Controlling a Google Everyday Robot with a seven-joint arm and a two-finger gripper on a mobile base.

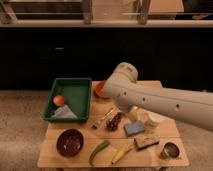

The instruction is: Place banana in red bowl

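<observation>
Yellow banana point(121, 154) lies ungrasped near the desk point(50, 158) front, well apart from the red bowl point(99, 90) at the back. Pincer point(129, 111) hangs mid-desk under the arm point(165, 102), state impossible to tell; pickup and placing are both left to do.

Yellow banana point(121, 154), red bowl point(99, 90), hand point(128, 113) over table point(50, 152)
</observation>
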